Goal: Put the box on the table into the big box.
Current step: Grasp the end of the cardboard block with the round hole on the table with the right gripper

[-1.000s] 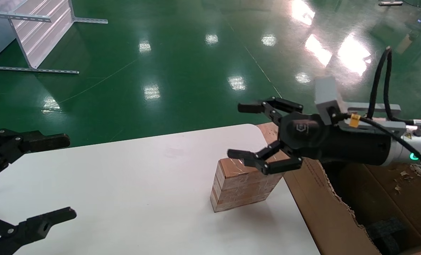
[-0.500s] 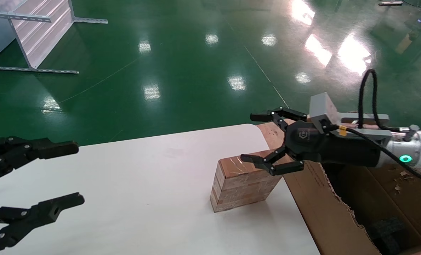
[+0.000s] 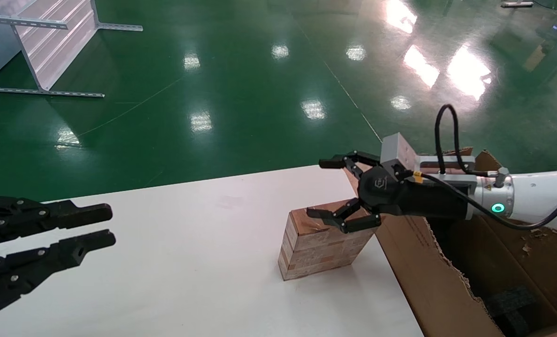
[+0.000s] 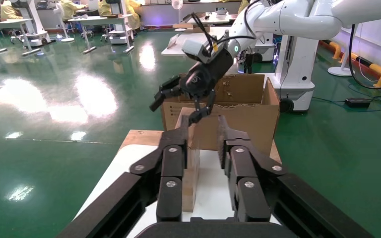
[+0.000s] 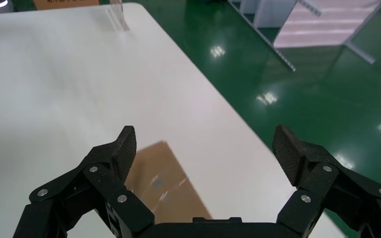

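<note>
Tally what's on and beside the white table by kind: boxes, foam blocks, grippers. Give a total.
Boxes: 2, the box on the table and the big box.
Foam blocks seen inside the big box: 1.
Grippers: 2, the left gripper and the right gripper.
Total: 5.

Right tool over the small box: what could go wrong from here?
1. The right tool is open over the far end of the box, not its middle; closing there may tip it.
2. The box sits at the table edge beside the big box, whose ragged flap could snag it.
</note>
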{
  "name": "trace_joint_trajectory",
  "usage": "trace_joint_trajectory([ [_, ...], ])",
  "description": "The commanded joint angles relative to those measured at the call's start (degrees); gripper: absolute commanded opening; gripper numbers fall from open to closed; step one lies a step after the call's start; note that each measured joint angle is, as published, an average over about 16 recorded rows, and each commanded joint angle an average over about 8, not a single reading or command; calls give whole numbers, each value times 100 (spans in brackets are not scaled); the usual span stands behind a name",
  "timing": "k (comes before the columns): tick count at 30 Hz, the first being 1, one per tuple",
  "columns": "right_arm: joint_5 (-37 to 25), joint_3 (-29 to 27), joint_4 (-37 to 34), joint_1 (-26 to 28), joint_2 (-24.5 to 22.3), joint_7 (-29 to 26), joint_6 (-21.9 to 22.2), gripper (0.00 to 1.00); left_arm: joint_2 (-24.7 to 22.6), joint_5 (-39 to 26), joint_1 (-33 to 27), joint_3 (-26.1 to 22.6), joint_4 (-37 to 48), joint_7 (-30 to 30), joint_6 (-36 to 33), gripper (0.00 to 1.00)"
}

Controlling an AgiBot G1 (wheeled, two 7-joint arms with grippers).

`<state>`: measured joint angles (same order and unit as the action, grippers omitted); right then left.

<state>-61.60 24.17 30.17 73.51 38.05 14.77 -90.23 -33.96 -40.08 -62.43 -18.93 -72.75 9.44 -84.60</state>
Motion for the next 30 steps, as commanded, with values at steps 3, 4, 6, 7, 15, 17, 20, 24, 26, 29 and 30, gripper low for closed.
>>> trace_joint_trajectory([
  [3, -85, 171, -262, 78, 45, 120, -55, 100, 0, 0, 0, -1, 0, 0, 0, 0],
  [4, -90, 217, -299, 86, 38, 144, -61, 100, 0, 0, 0, -1, 0, 0, 0, 0],
  [6, -89, 306, -374, 102, 18, 194, -68, 100, 0, 1, 0, -1, 0, 0, 0, 0],
  [7, -84, 349, -410, 111, 7, 218, -69, 100, 0, 1, 0, -1, 0, 0, 0, 0],
  [15, -27, 661, -659, 206, -33, 392, -70, 100, 1, 1, 0, -2, 0, -1, 1, 0],
  [17, -10, 735, -709, 238, -17, 418, -72, 100, 1, 2, -1, -2, 0, -1, 1, 0],
  [20, 17, 850, -760, 288, 21, 446, -77, 100, 1, 2, -1, -3, 0, -1, 1, 0],
  [24, 73, 999, -807, 342, 67, 471, -81, 100, 1, 2, -1, -3, 0, -2, 1, 0],
  [26, 109, 1067, -832, 361, 77, 483, -81, 100, 1, 2, -1, -3, 0, -2, 1, 0],
  [29, 169, 1162, -868, 379, 79, 500, -82, 100, 1, 3, -1, -4, 0, -2, 2, 0],
  [30, 191, 1194, -876, 382, 77, 505, -83, 100, 2, 3, -1, -4, 0, -2, 2, 0],
])
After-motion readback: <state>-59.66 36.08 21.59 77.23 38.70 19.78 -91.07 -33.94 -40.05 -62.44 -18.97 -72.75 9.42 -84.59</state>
